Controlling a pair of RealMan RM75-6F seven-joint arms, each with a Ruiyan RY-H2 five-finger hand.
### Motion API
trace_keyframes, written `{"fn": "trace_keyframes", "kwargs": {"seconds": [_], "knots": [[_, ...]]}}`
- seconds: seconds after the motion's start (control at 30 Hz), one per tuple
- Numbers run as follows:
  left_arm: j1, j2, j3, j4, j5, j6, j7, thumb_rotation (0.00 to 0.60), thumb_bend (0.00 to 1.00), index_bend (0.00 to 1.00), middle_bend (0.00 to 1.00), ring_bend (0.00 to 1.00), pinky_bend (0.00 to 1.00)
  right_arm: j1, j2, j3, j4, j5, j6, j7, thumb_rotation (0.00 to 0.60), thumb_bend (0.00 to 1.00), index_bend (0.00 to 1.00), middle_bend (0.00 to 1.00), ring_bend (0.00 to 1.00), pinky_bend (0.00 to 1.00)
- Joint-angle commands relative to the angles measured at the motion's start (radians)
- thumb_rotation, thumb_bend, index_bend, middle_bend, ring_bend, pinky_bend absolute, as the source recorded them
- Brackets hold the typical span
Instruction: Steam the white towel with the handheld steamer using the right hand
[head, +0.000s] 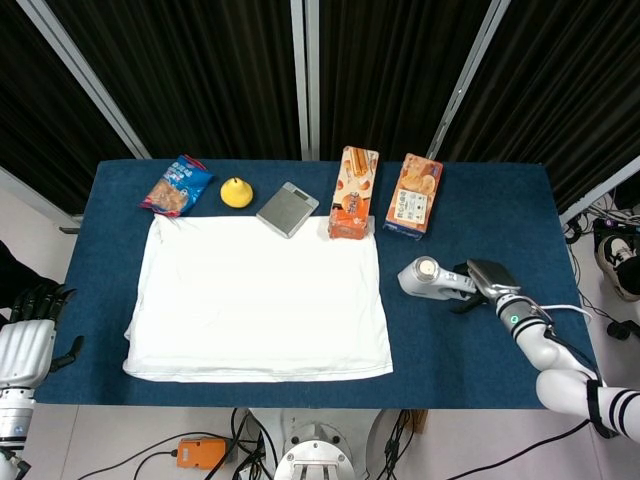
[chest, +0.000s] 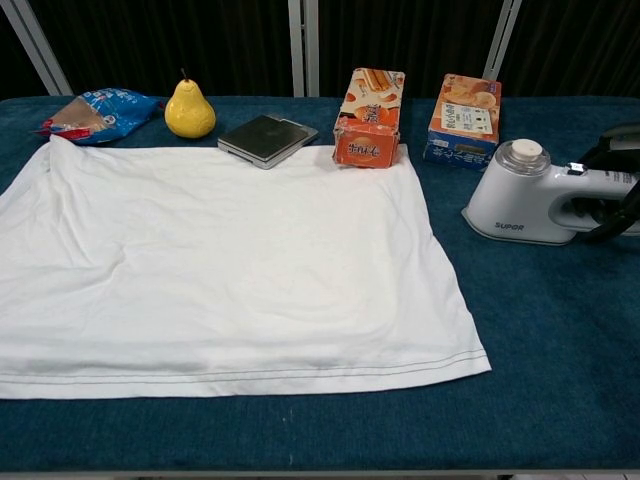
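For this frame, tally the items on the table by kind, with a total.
Towel: 1, the white towel
Steamer: 1, the handheld steamer
Snack boxes: 2, the orange box and the second box
Snack bag: 1, the blue bag
Fruit: 1, the yellow pear
Scale: 1, the grey scale
Total: 7

Even, bright overhead light fills both views with only soft, short shadows, the white towel (head: 258, 298) near overexposed at centre frame, the dark curtains (head: 200, 70) along the top unlit, focus sharp and edges undistorted.
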Motion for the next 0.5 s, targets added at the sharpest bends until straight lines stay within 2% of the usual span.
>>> {"fn": "trace_keyframes", "kwargs": {"seconds": [0.03, 0.17, 0.2, 0.37, 0.5], "knots": [[0.0, 0.0, 0.0, 0.0, -0.001, 0.0, 0.0, 0.6, 0.27, 0.14, 0.11, 0.01, 0.0, -0.008, 0.007, 0.009, -0.007, -0.006, -0.004, 0.029, 0.6, 0.1, 0.66, 0.63, 0.63, 0.26], [0.001, -0.001, -0.001, -0.001, -0.003, 0.002, -0.001, 0.6, 0.27, 0.14, 0.11, 0.01, 0.0, -0.008, 0.015, 0.008, -0.014, -0.016, -0.023, 0.051, 0.6, 0.1, 0.68, 0.65, 0.67, 0.3], [0.001, -0.001, -0.001, -0.001, -0.002, 0.002, 0.0, 0.6, 0.27, 0.14, 0.11, 0.01, 0.0, -0.008, 0.014, 0.008, -0.012, -0.018, -0.024, 0.053, 0.6, 0.13, 0.7, 0.67, 0.69, 0.33], [0.0, -0.001, -0.001, -0.002, -0.002, 0.001, 0.002, 0.6, 0.27, 0.14, 0.11, 0.01, 0.0, -0.009, -0.013, 0.003, 0.01, -0.058, 0.005, 0.05, 0.6, 0.38, 0.78, 0.74, 0.76, 0.5], [0.001, 0.002, -0.001, -0.005, -0.005, 0.002, 0.004, 0.6, 0.27, 0.14, 0.11, 0.01, 0.0, -0.022, -0.03, 0.012, 0.026, -0.13, 0.033, 0.093, 0.6, 0.43, 0.84, 0.78, 0.8, 0.64]]}}
